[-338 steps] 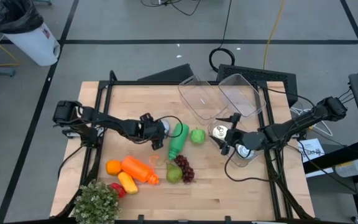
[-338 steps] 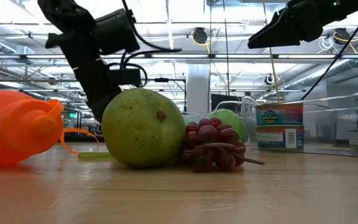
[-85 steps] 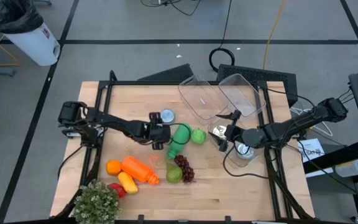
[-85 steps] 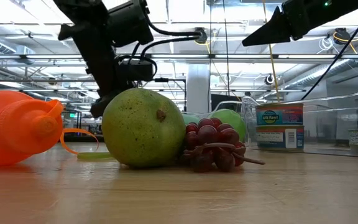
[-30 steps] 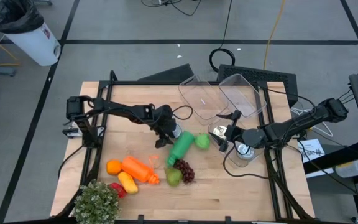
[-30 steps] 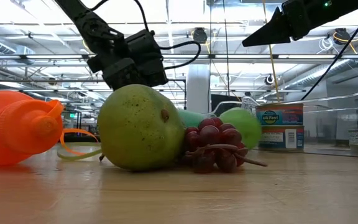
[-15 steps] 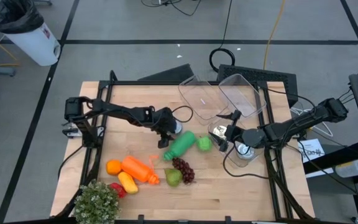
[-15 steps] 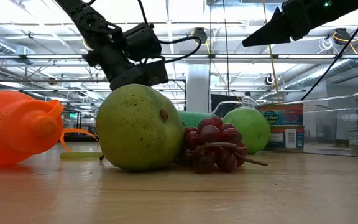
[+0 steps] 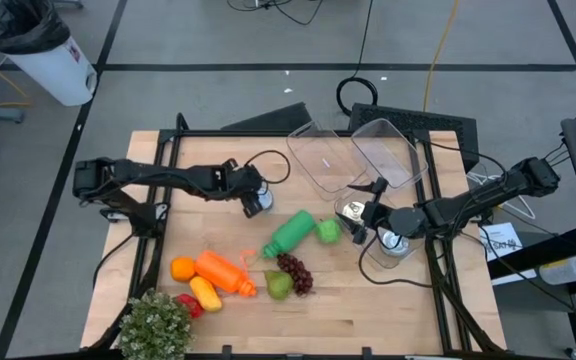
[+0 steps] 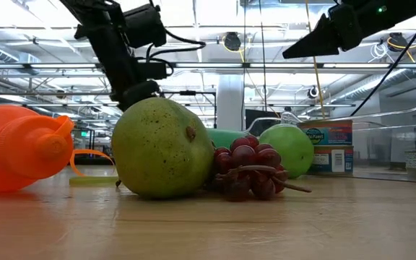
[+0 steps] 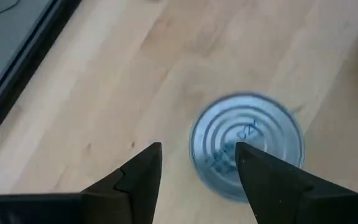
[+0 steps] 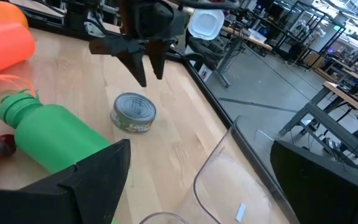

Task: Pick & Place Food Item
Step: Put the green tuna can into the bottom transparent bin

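Your left end effector (image 9: pixel 258 203) has pulled back from the green bottle (image 9: pixel 291 232), fingers spread above the tin can (image 11: pixel 247 145); your right end effector (image 9: pixel 361 222) waits, spread too.

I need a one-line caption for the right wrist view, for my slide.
Left claw open above a tin can, beside a lying green bottle.

Tin can (image 11: pixel 247 146) top blurred in the left wrist view, print perhaps unreadable.

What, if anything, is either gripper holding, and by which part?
Nothing. The left gripper hangs open above the can; the right gripper waits open.
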